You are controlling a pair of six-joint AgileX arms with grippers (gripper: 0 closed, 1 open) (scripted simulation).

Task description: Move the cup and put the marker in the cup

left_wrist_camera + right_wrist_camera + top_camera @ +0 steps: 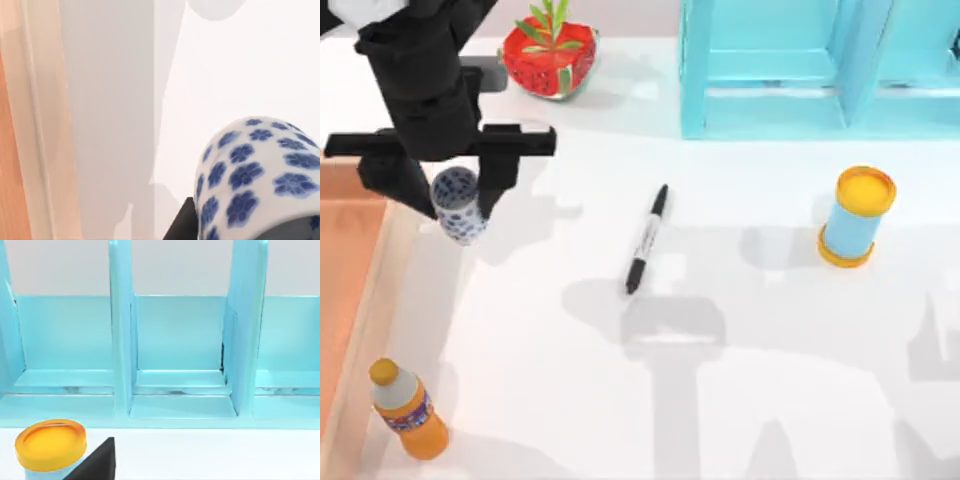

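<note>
Cup (pixel 457 205) near top view's left edge, clamped between left claw (pixel 458 200) fingers, marker (pixel 647 239) flat on bench (pixel 740 380) mid-centre, well apart, left wrist view, patterned cup (pixel 255 175) above bench, right wrist view, blue shelf (pixel 175 355), right claw's state cannot be told.

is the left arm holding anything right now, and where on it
Yes. The left end effector holds the cup by its patterned sides, a finger on either side, near the top view's left edge. The marker lies untouched on the table.
</note>
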